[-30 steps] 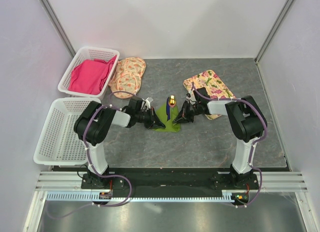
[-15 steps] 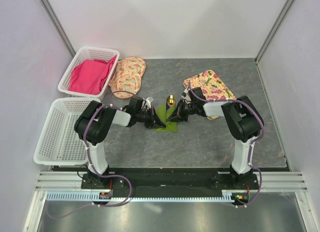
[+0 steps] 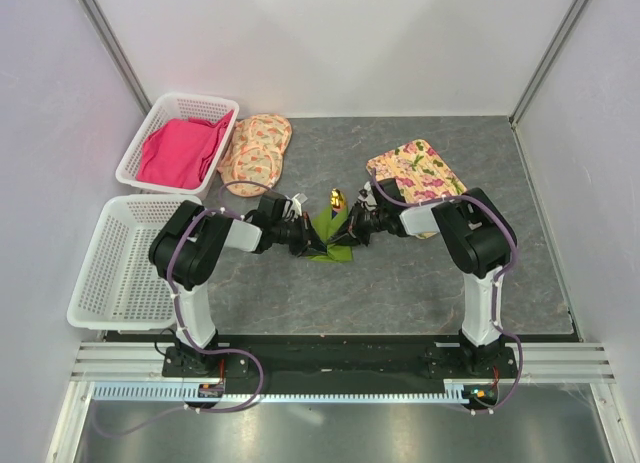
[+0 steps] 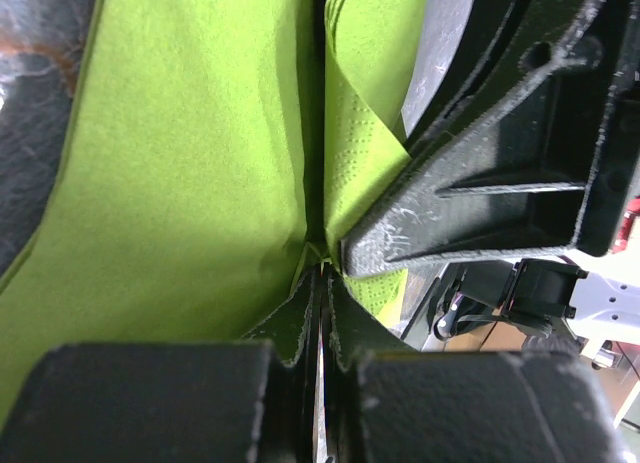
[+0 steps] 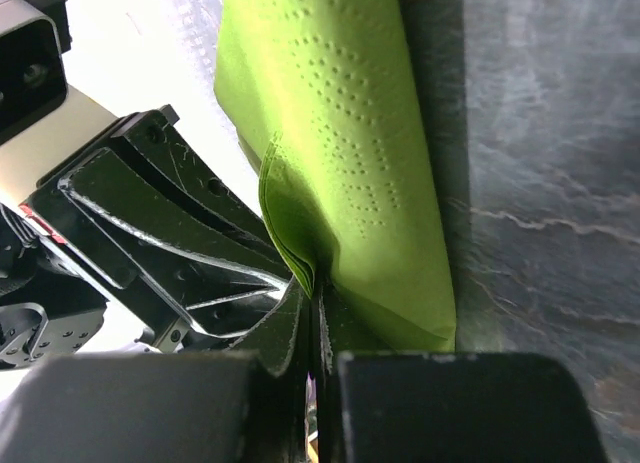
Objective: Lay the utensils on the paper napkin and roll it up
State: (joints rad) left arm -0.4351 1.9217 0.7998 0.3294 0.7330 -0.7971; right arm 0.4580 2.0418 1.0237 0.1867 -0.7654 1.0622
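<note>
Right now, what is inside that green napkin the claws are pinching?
Only a shiny gold utensil end pokes out of the folded paper napkin. Its handle and any other utensil are hidden by the folds.

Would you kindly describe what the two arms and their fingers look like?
The left arm and right arm both have white links joined by bulky black housings, with a purple cable looping along each. The fingers are flat black triangular plates, ribbed, with scuffed pale edges.
</note>
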